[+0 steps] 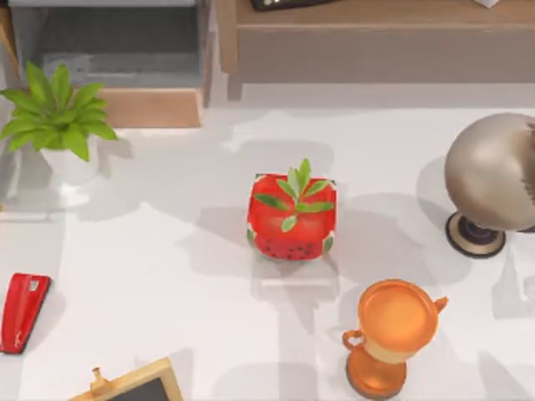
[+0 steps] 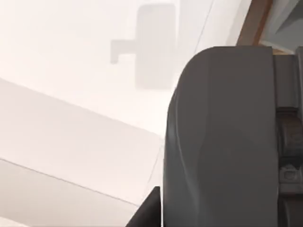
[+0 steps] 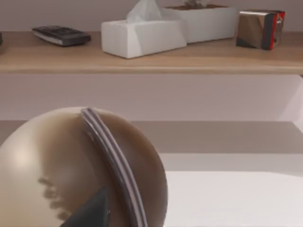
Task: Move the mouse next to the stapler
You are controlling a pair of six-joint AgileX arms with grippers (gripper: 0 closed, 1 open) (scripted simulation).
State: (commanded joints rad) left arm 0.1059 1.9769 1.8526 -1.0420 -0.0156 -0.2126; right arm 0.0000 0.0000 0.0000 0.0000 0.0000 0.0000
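The bright red stapler [image 1: 23, 311] lies flat near the table's left edge, with a small white mark on top. The mouse is out of view. In the left wrist view a dark grey part of my left gripper [image 2: 222, 142] hangs over bare white table. A dark piece of my right gripper [image 3: 90, 210] sits close against a beige and brown globe [image 3: 80, 170], which stands at the table's right edge.
A red watermelon cube planter [image 1: 291, 215] stands mid-table, and an orange trophy [image 1: 393, 334] is to its front right. The globe [image 1: 493, 180] is at the right and a potted plant [image 1: 58, 117] at the back left. A framed blackboard [image 1: 134, 386] sits at the front. A wooden shelf [image 3: 151, 59] holds a tissue box [image 3: 142, 35].
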